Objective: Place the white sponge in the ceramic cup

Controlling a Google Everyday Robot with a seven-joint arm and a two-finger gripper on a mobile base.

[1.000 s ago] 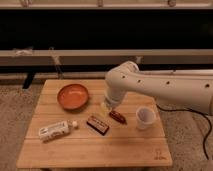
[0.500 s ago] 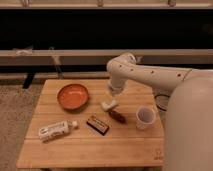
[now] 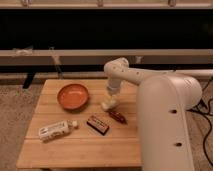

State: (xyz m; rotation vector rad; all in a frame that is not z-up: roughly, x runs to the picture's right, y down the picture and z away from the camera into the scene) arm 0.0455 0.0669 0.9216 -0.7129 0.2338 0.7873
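1. The white sponge point(image 3: 106, 105) sits near the middle of the bench point(image 3: 75, 150), a little toward the far edge. It shows as a small pale block.
2. The gripper point(image 3: 110, 100) points down directly over the sponge, at its 12 o'clock, and appears to touch its top. Whether the jaws are clenched on the sponge or released cannot be told.
3. The sponge rests on the bench.
4. The ceramic cup is out of sight; the bulky white arm point(image 3: 165, 115) covers the right part of the bench.
5. A small reddish-brown item point(image 3: 117, 116) lies just beside the sponge, between its 4 and 5 o'clock.
6. A dark brown bar point(image 3: 98, 124) lies flat near the sponge, between its 6 and 7 o'clock.
7. An orange bowl point(image 3: 73, 96) stands upright at the sponge's 9 o'clock, apart from it.
8. A white labelled bottle point(image 3: 56, 130) lies on its side at the sponge's 8 o'clock, well apart, near the bench's left front.
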